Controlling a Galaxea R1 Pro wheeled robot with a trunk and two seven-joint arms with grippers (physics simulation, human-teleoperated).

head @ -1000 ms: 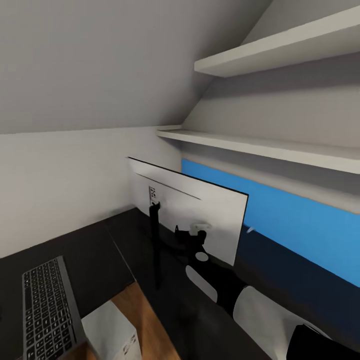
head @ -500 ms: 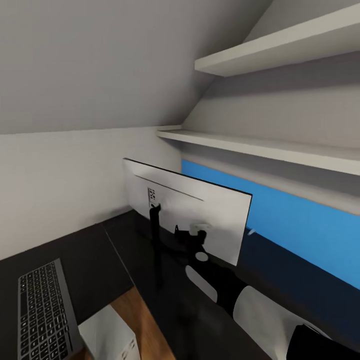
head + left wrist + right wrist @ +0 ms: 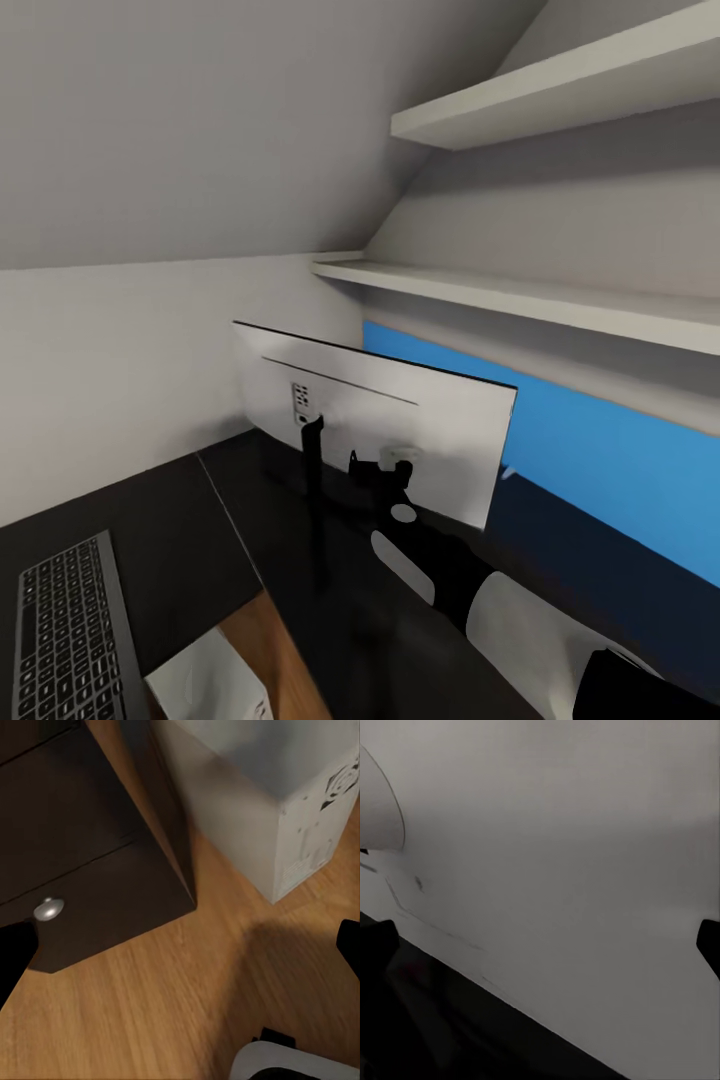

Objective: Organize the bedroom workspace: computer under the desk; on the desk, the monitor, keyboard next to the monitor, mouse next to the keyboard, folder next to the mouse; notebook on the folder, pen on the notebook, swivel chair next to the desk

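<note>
The monitor (image 3: pixel 400 420) stands on the black desk (image 3: pixel 150 510) with its pale back toward me. My right gripper (image 3: pixel 385 472) is right at that back, beside the black stand. In the right wrist view the right gripper (image 3: pixel 540 941) is open, the monitor's back (image 3: pixel 570 870) spanning the gap between its fingertips. The keyboard (image 3: pixel 65 640) lies on the desk at the lower left. The computer (image 3: pixel 210 675) stands on the floor below the desk edge. My left gripper (image 3: pixel 180 945) hangs open over the wood floor, near the computer (image 3: pixel 247 787).
A bright-blue wall panel (image 3: pixel 620 470) runs behind the desk under two white shelves (image 3: pixel 520 290). The sloped ceiling comes down low at the left. The desk's black drawer pedestal (image 3: pixel 82 832) with a silver knob (image 3: pixel 48 909) stands beside the computer on wood floor (image 3: pixel 187 1005).
The monitor's back now spans wider in the head view, both edges spreading outward. The keyboard and computer have slid toward the lower left of the picture. The right arm holds its place.
</note>
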